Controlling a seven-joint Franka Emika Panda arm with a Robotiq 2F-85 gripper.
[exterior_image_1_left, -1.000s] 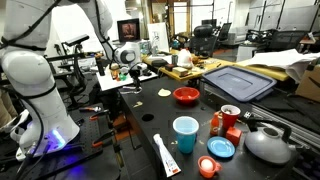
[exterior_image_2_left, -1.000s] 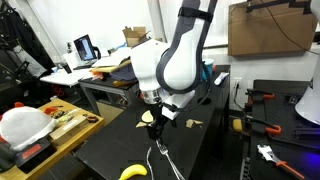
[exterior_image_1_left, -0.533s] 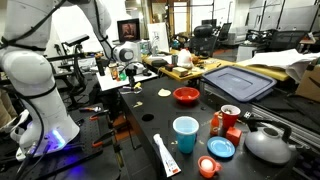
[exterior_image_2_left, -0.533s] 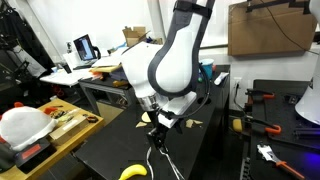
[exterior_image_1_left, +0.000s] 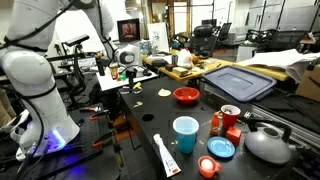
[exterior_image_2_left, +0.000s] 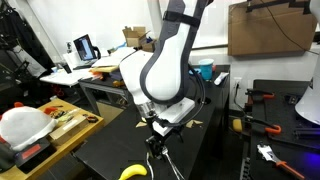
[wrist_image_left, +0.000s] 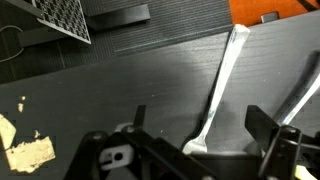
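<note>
My gripper (wrist_image_left: 199, 118) is open and points down at the black table (wrist_image_left: 120, 80). A silver metal fork (wrist_image_left: 222, 75) lies flat on the table between the two fingers, its head near the gripper's base and its handle running away from it. The fingers stand on either side of the fork and do not touch it. In both exterior views the gripper (exterior_image_2_left: 155, 141) (exterior_image_1_left: 133, 76) hangs low over one end of the table. The fork (exterior_image_2_left: 168, 163) shows there as a thin silver line.
A red bowl (exterior_image_1_left: 186, 95), blue cup (exterior_image_1_left: 185, 133), toothpaste tube (exterior_image_1_left: 165, 155), red mug (exterior_image_1_left: 229, 116), blue lid (exterior_image_1_left: 221, 148) and grey kettle (exterior_image_1_left: 268, 143) stand further along the table. A yellow banana-like object (exterior_image_2_left: 133, 172) lies near the edge. Brown scraps (wrist_image_left: 30, 150) lie beside the gripper.
The arm has lowered, bringing the open gripper down closer to the table over the fork. Nothing else has moved.
</note>
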